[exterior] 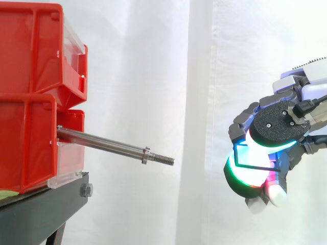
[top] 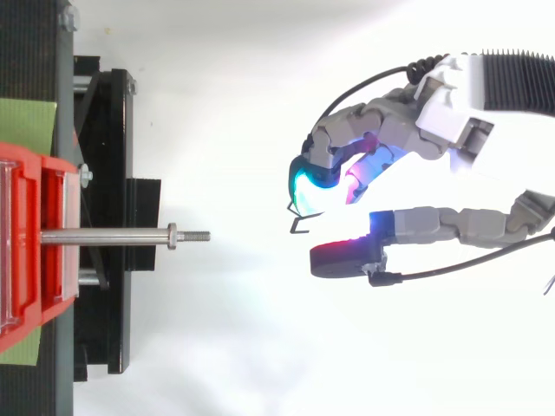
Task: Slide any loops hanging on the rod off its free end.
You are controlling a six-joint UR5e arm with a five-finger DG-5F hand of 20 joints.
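Seemingly the last step: rod bare, loop clear of its free end.
The rod jutted from the red bins, its long axis pointing toward the hand and its threaded tip dipping slightly. Well apart beyond that tip, curled fingers held the thin dark loop. The next move probably called only for letting it go somewhere clear.
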